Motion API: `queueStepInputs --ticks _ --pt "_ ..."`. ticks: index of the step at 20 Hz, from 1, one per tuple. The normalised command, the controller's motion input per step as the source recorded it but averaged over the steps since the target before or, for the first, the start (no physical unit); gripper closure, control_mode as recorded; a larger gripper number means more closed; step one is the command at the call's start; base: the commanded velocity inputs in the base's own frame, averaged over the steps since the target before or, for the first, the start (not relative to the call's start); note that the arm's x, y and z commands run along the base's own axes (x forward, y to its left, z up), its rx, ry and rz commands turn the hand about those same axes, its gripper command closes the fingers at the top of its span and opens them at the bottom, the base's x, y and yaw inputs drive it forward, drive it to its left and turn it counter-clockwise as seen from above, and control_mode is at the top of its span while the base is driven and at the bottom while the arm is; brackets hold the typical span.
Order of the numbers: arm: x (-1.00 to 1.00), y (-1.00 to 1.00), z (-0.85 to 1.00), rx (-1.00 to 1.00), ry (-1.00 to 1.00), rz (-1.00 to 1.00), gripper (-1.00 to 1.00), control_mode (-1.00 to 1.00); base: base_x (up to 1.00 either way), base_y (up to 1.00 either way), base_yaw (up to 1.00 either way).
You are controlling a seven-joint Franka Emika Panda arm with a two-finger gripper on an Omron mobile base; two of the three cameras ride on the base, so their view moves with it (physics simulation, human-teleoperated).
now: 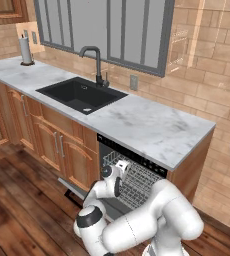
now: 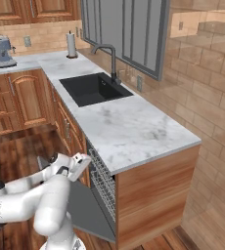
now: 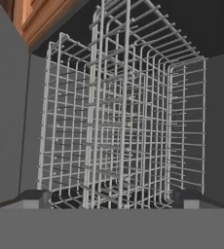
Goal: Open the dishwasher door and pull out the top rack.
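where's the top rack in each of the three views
Left base view: the top rack sits in the open dishwasher cavity under the marble counter, right of the hand.
Right base view: seen edge-on as upright wire just under the counter's front edge, above the lowered dishwasher door.
Hand view: the wire grid in the centre, rolled sideways.
Shared landmark: the marble counter edge.

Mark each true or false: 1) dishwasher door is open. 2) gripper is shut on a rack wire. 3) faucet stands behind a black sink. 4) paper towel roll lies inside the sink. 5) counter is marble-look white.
1) True: the dishwasher door hangs down, wire racks exposed.
2) False: the gripper is open, fingers spread before the top rack, holding nothing.
3) True: the faucet rises behind the sink.
4) False: the paper towel roll stands upright on the counter, far from the sink.
5) True.
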Motion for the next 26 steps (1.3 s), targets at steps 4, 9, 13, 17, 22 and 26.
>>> queueStepInputs --ticks 4,9,13,17,22,26 --pt "0.32 -0.09 -0.35 0.0 0.0 0.07 -1.0 -1.0 0.0 0.0 0.0" --pt "0.31 -0.07 -0.41 0.0 0.0 0.07 -1.0 -1.0 0.0 0.0 0.0" --pt "0.24 -0.07 -0.44 -0.01 0.0 0.06 -1.0 -1.0 0.0 0.0 0.0" --pt "0.21 -0.02 -0.45 -0.05 -0.02 0.05 -1.0 -1.0 0.0 0.0 0.0" --pt "0.07 0.0 -0.43 -0.11 -0.07 0.01 -1.0 -1.0 0.0 0.0 0.0" --pt "0.0 0.0 -0.35 -0.18 -0.14 0.0 -1.0 -1.0 0.0 0.0 0.0"
